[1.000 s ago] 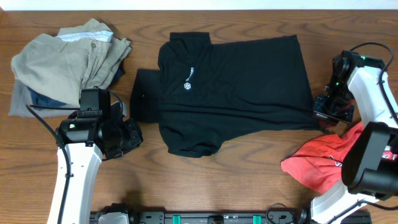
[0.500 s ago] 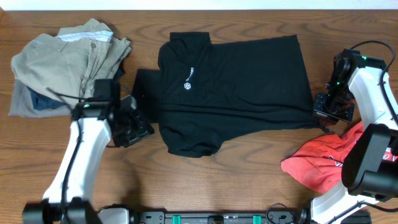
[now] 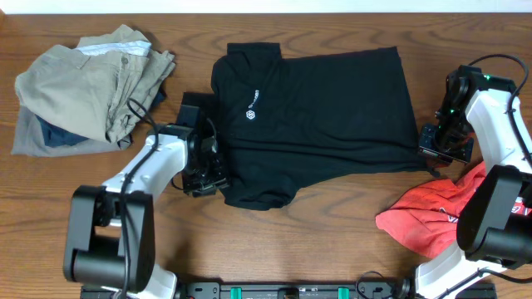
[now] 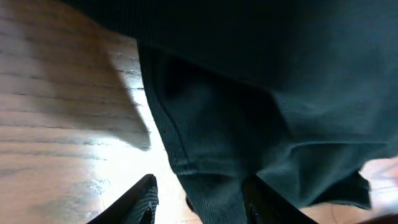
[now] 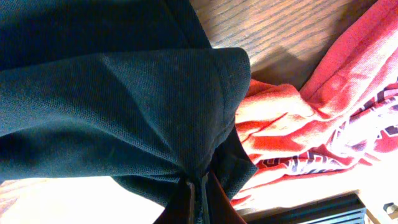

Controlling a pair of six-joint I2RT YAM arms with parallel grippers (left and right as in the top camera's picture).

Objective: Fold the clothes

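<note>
Black shirt [image 3: 316, 108] lies spread, folding barely begun: right gripper [image 5: 198, 198] pinches its right hem, left gripper [image 4: 200, 202] gapes at its left edge; red tee [image 3: 424, 220] unfolded.

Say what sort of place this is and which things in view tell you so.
Probably a robotics lab bench set up for laundry folding: a left gripper and right gripper work at a wooden table, with a black shirt spread flat, and khaki trousers and a red tee heaped aside.
</note>
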